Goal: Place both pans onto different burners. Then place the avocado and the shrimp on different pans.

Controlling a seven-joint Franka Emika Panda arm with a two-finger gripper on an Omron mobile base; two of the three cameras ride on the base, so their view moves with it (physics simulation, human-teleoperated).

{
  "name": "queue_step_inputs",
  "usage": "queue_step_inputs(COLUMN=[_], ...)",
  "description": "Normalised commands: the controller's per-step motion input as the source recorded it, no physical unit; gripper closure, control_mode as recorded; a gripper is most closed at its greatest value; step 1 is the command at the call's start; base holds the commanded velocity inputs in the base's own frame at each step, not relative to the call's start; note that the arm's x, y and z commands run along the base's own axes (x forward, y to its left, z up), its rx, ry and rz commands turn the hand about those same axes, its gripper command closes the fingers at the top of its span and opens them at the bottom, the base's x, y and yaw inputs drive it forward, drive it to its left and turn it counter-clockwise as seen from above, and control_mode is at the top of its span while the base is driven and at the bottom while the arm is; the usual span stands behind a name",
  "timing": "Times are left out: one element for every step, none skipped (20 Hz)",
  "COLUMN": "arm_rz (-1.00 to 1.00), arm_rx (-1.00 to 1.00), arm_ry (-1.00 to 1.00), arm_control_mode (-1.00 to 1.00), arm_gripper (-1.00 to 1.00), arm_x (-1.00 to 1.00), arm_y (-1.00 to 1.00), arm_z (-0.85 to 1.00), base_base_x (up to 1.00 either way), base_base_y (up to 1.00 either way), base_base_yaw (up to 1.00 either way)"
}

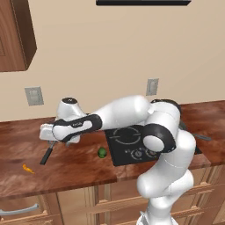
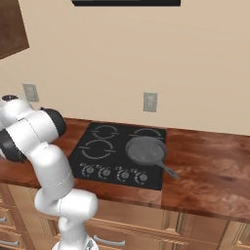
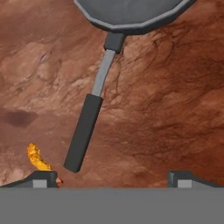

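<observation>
Open claw above 1 pan's handle

The claw (image 3: 113,177) hangs released over the counter (image 3: 175,87); 1 pan (image 3: 131,13) lies there near the shrimp (image 3: 37,158), the other pan (image 2: 145,150) sits on the cooktop (image 2: 97,146), avocado (image 1: 102,152) beside it.

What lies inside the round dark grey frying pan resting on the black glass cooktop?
Nothing: the round dark grey frying pan on the black glass cooktop shows a bare inside. The burner ring beneath it is covered.

Glossy white arm (image 1: 132,110) of rounded segments, dark joints, black-and-white wrist, small dark gripper (image 3: 113,178) tips
</observation>
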Motion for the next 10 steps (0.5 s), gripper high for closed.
queue_step_inputs(arm_rz=[-0.08,-0.08,-0.08,-0.06,-0.05,-0.04,-0.04,-0.04,-0.03,-0.03], arm_rx=[-0.08,-0.09,-0.08,-0.05,-0.03,-0.05,-0.05,-0.03,-0.02,-0.01], arm_ry=[0.00,0.00,0.00,0.00,0.00,0.00,0.00,0.00,0.00,0.00], arm_control_mode=[-1.00,-1.00,-1.00,-1.00,-1.00,-1.00,-1.00,-1.00,-1.00,-1.00], arm_gripper=[-1.00,-1.00,-1.00,-1.00,-1.00,-1.00,-1.00,-1.00,-1.00,-1.00], arm_x=[0.00,0.00,0.00,0.00,0.04,0.06,0.09,0.08,0.09,0.15], arm_y=[0.22,0.22,0.22,0.21,0.19,0.21,0.19,0.19,0.17,0.15], arm_z=[-0.02,-0.01,-0.01,-0.01,-0.02,-0.04,-0.02,-0.01,0.00,-0.02], base_base_x=[0.00,0.00,0.00,0.00,0.00,0.00,0.00,0.00,0.00,0.00], base_base_y=[0.00,0.00,0.00,0.00,0.00,0.00,0.00,0.00,0.00,0.00], base_base_yaw=[0.00,0.00,0.00,0.00,0.00,0.00,0.00,0.00,0.00,0.00])
